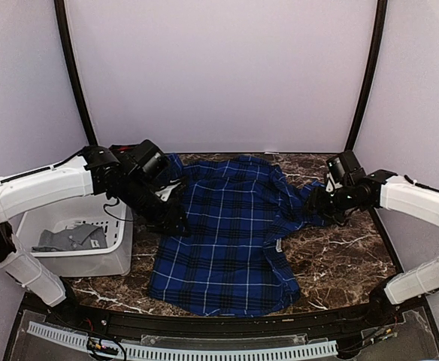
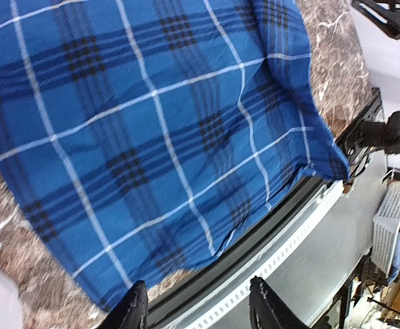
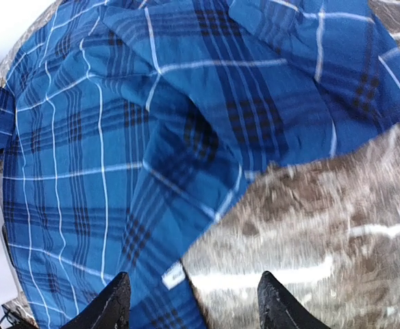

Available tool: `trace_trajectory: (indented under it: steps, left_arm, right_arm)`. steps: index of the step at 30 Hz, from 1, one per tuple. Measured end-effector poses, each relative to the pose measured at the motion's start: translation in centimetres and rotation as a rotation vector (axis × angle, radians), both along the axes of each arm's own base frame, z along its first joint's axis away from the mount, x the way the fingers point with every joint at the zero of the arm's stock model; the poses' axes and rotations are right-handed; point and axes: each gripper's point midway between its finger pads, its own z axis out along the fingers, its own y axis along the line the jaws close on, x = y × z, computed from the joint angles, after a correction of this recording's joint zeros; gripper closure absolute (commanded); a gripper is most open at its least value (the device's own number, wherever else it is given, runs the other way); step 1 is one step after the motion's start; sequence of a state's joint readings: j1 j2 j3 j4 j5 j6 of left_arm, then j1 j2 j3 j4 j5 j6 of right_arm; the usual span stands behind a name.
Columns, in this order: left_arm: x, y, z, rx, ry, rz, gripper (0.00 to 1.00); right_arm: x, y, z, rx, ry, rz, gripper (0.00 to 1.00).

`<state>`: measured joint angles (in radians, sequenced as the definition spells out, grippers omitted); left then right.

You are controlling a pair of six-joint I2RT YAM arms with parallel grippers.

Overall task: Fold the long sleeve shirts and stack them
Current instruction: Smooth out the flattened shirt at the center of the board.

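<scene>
At the far left a white basket (image 1: pixel 92 256) sits on the dark marble table (image 1: pixel 347 263) with a grey cloth (image 1: pixel 58 239) inside it. This is probably the supply bin, kept within the left arm's reach. Just to its right, the left claw (image 1: pixel 173 219) hovers low over the left edge of the blue plaid shirt (image 1: pixel 227 233). In the left wrist view its two fingers (image 2: pixel 133 310) stand apart with nothing between them, so it is open and empty, and the shirt, the marble and the table's front edge show below. The shirt lies in the middle of the table, spread mostly flat with its hem toward the arms and its upper part rumpled. A small white label (image 3: pixel 175 276) shows at one edge. It seems laid out this way so each arm can take a side for folding. One sleeve bunches out to the right, toward the right claw (image 1: pixel 319 201), which hangs just over it. The right wrist view shows that claw's fingers (image 3: pixel 111 305) spread wide above cloth and bare marble, open and gripping nothing. A bit of a second, red shirt is visible behind the left arm.
</scene>
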<state>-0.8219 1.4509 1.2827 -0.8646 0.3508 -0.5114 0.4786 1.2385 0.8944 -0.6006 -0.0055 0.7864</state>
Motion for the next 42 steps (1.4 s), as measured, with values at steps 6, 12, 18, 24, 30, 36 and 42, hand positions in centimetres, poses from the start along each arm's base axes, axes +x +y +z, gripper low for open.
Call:
trace_trajectory:
  steps: [6,12,18,24,30,36,42]
  left_arm:
    - [3.1,-4.8,-2.2,-0.095,0.013,0.019,0.53]
    - [5.1,-8.5,-6.0,-0.128,0.029,0.029,0.53]
    - [5.9,-10.0,-9.6,-0.113,0.055,0.038,0.54]
    - [6.0,-10.2,-10.8,-0.098,0.055,0.037,0.54]
    - [6.2,-10.1,-10.9,-0.091,0.045,0.033,0.54]
    - [6.2,-10.1,-11.0,-0.090,0.037,0.022,0.54]
    - [6.2,-10.2,-11.2,-0.089,0.036,0.014,0.54]
  right_arm:
    - [4.9,0.1,-1.4,0.094,-0.075,-0.024,0.61]
    - [7.3,2.1,-3.8,0.155,-0.080,0.024,0.66]
    - [8.0,2.9,-6.6,0.185,-0.040,0.042,0.68]
    - [9.0,0.1,-9.8,0.177,0.023,-0.028,0.68]
    - [11.9,-2.9,-10.5,0.173,0.015,-0.089,0.68]
    - [15.7,-6.1,-10.3,0.147,-0.008,-0.136,0.67]
    - [19.6,-9.3,-10.1,0.099,-0.016,-0.162,0.65]
